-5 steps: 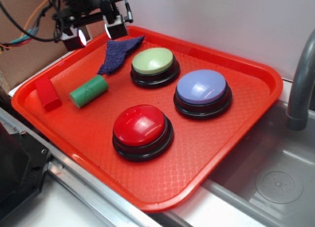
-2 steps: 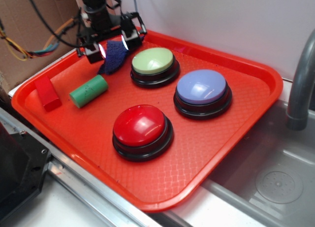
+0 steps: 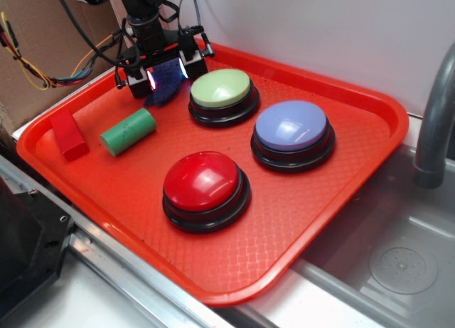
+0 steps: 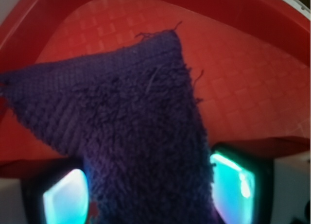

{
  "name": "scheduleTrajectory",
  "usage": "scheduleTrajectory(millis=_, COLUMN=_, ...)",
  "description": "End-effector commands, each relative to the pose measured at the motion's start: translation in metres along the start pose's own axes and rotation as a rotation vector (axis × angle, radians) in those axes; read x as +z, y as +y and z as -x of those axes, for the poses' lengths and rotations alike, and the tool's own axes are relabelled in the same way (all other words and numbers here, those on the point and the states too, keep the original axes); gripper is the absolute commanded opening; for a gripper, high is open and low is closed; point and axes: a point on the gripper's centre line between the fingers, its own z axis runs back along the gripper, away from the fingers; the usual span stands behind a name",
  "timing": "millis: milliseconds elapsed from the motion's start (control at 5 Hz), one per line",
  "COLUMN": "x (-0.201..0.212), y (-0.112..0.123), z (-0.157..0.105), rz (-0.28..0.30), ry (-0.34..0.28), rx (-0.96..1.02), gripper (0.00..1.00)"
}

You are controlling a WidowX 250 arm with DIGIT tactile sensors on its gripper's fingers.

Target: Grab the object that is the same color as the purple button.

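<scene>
The dark purple cloth [image 3: 165,85] lies at the back of the red tray [image 3: 341,178], left of the green-domed button. My gripper [image 3: 165,72] is down over it, jaws apart, one finger on each side of the cloth. In the wrist view the cloth [image 4: 131,127] fills the space between the two glowing pads [image 4: 65,199], and my gripper [image 4: 149,190] straddles its middle. The purple button [image 3: 291,126], with its pale lavender dome, stands at the tray's right, well away from the gripper.
A green-domed button [image 3: 221,87] stands just right of the gripper. A red-domed button [image 3: 202,180] is at the front. A green cylinder [image 3: 128,131] and a red block [image 3: 68,134] lie at the left. A sink [image 3: 398,264] and grey faucet [image 3: 434,114] are on the right.
My gripper has moved right from the tray's back-left corner and come down over the cloth, so its fingers now straddle it. The cloth lies as before, partly hidden by my gripper.
</scene>
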Motion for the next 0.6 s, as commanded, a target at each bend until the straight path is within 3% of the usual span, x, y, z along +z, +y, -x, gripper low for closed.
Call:
scheduleTrajectory(millis=0, x=0.019, y=0.002, z=-0.012, rz=0.036, ry=0.026, rx=-0.066, gripper=0.0)
scheduleTrajectory(millis=200, x=0.03, y=0.002, z=-0.012, rz=0.057, ry=0.108, rx=-0.152, gripper=0.0)
scheduleTrajectory(millis=400, x=0.056, y=-0.001, z=-0.007, rz=0.026, ry=0.122, rx=-0.306, gripper=0.0)
